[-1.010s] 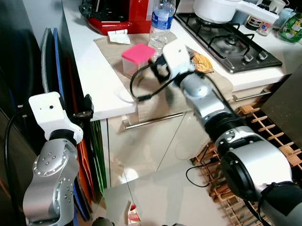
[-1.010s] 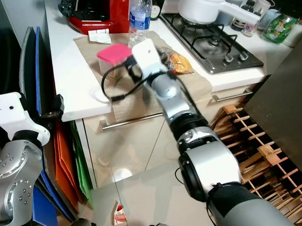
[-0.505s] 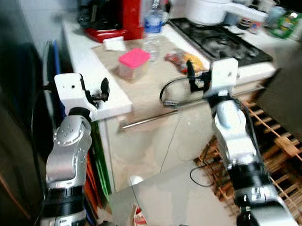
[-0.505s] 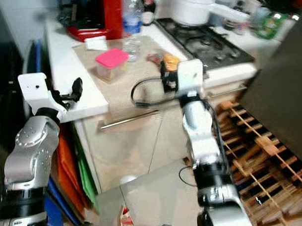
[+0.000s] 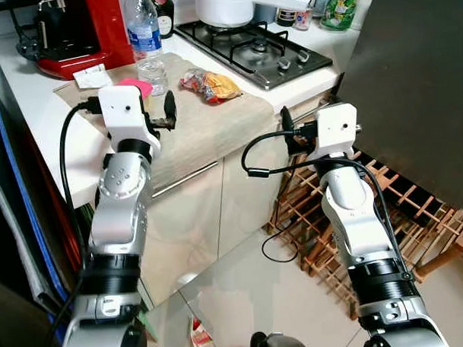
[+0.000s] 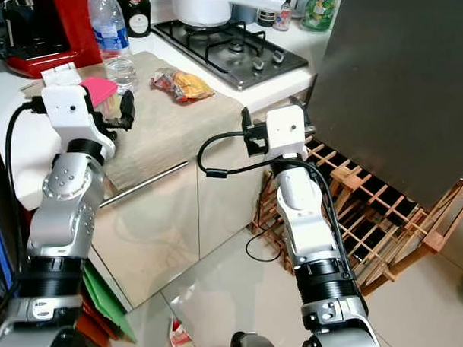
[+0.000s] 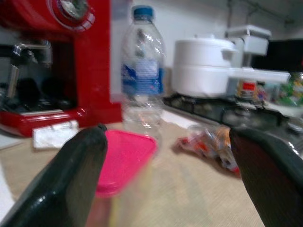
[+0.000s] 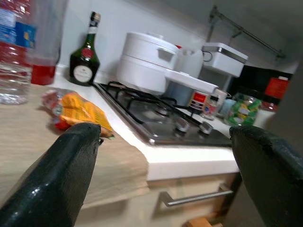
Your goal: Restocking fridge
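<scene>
1. Left eye view: a beige woven mat (image 5: pixel 195 125) covers the white countertop (image 5: pixel 40 131). On the mat, the pink-lidded container (image 5: pixel 139 89) sits just before the clear, ribbed plastic water bottle (image 5: pixel 144 39); a crinkled orange-red snack packet (image 5: pixel 210 84) lies toward the steel gas hob (image 5: pixel 254 51).
2. Right eye view: the right gripper (image 6: pixel 247 135) hangs off the mat's front edge, above a wooden rack (image 6: pixel 370 214).
3. Left wrist view: the left gripper (image 7: pixel 165 179) stands spread wide over the mat, the container's glossy lid just beyond one finger.
4. Right wrist view: the right gripper's fingers (image 8: pixel 61 175) gape apart, holding nothing.
</scene>
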Controlling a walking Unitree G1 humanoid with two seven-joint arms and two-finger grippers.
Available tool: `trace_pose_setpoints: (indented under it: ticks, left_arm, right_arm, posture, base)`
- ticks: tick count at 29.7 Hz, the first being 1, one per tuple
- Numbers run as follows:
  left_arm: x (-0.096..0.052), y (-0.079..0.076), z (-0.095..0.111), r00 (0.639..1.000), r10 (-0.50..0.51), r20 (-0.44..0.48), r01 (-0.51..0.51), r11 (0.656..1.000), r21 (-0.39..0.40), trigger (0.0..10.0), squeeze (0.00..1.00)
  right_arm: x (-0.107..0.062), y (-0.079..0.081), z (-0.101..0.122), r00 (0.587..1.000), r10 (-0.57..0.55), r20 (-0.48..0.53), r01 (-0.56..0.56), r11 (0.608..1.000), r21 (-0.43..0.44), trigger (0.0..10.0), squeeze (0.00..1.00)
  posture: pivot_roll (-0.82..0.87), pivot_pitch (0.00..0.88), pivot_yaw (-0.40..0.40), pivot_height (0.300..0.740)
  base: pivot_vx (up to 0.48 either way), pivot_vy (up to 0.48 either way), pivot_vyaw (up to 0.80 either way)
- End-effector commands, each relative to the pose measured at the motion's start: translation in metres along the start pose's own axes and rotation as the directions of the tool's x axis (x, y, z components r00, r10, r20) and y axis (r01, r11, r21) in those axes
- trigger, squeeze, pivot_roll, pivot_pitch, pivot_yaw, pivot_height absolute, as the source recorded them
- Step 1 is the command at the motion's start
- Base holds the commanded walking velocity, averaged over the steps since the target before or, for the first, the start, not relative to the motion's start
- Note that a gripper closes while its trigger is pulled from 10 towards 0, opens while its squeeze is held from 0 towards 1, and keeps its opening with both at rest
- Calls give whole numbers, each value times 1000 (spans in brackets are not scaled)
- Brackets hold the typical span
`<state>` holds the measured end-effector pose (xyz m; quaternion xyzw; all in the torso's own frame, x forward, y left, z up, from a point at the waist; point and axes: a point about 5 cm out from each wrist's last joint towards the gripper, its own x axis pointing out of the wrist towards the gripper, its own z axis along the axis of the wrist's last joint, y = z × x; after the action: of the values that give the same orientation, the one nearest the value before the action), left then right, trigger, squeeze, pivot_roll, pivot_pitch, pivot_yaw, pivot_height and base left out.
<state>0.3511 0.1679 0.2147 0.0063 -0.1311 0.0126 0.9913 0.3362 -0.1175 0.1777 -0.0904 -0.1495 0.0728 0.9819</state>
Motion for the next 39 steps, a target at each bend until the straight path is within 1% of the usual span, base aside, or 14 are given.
trace_pose_setpoints:
  ticks: [1, 4, 6, 8, 13, 17, 24, 25, 27, 29, 33, 34, 37, 39]
  left_arm:
    - [3, 2, 5, 1000, -11, 22, 11, 1000, -15, 10000, 1000]
    - [1, 3, 7, 999, -36, 30, 36, 999, -11, 10000, 1000]
    - [-1, -4, 6, 996, -87, 34, 87, 996, -2, 10000, 1000]
    - [-1, -8, 7, 994, -102, 45, 102, 995, 3, 10000, 1000]
    - [4, -13, 12, 993, -109, 54, 109, 994, -14, 10000, 1000]
    - [7, -15, 21, 986, -147, 84, 147, 989, -2, 10000, 1000]
    - [7, -17, 30, 981, -148, 129, 147, 989, 20, 10000, 1000]
    - [7, -17, 31, 981, -146, 131, 145, 989, 20, 10000, 0]
    - [8, -18, 31, 981, -144, 129, 143, 990, 20, 10000, 0]
    - [10, -15, 33, 984, -126, 126, 129, 992, -10, 10000, 0]
    - [17, -5, 43, 983, -99, 153, 102, 995, -13, 10000, 0]
    - [21, 3, 47, 983, -90, 159, 91, 996, 0, 10000, 0]
    - [39, 43, 62, 988, -16, 154, 12, 1000, 25, 10000, 0]
    - [48, 69, 65, 995, 4, 99, -10, 998, 58, 10000, 0]
  right_arm:
    - [5, -3, 13, 999, -2, 47, 2, 1000, -2, 10000, 0]
    - [5, -5, 16, 998, -7, 57, 7, 1000, 1, 10000, 0]
    - [4, -6, 14, 999, -19, 41, 18, 1000, 11, 10000, 0]
    - [4, -6, 13, 999, -18, 39, 18, 1000, 13, 10000, 0]
    - [4, -3, 12, 999, -20, 49, 19, 1000, 14, 10000, 0]
    - [6, 1, 12, 999, -6, 45, 6, 1000, 13, 10000, 0]
    - [6, 6, 12, 999, 8, 47, -9, 1000, 19, 10000, 0]
    - [6, 6, 12, 999, 10, 46, -11, 1000, 20, 10000, 0]
    - [6, 6, 12, 999, 11, 47, -12, 1000, 20, 10000, 0]
    - [6, 6, 12, 999, 11, 47, -12, 1000, 20, 10000, 0]
    - [5, 6, 12, 999, 11, 47, -12, 1000, 21, 10000, 0]
    - [5, 6, 12, 999, 10, 47, -11, 1000, 21, 10000, 0]
    - [4, 6, 11, 999, 9, 46, -10, 1000, 22, 10000, 0]
    - [4, 6, 12, 999, 12, 47, -13, 1000, 23, 10000, 0]
  posture:
    - [-17, 0, 0, 740]
    - [-16, 0, 6, 740]
    - [-9, 0, 7, 740]
    - [-7, 0, 8, 740]
    - [0, 0, 14, 740]
    - [12, 0, 9, 740]
    - [20, 0, 9, 740]
    - [20, 0, 10, 740]
    - [19, 0, 11, 740]
    - [17, 0, 13, 740]
    - [14, 0, 14, 740]
    - [16, 0, 12, 740]
    - [16, 0, 12, 740]
    - [15, 0, 12, 740]
  base:
    - [0, 0, 0]
    - [0, 0, 0]
    - [0, 195, -394]
    - [159, 375, -784]
    - [454, 0, -410]
    - [458, 0, 0]
    - [425, 0, 0]
    - [0, 0, 0]
    - [0, 0, 0]
    - [0, 0, 0]
    - [0, 0, 0]
    - [0, 0, 0]
    - [0, 0, 0]
    - [0, 0, 0]
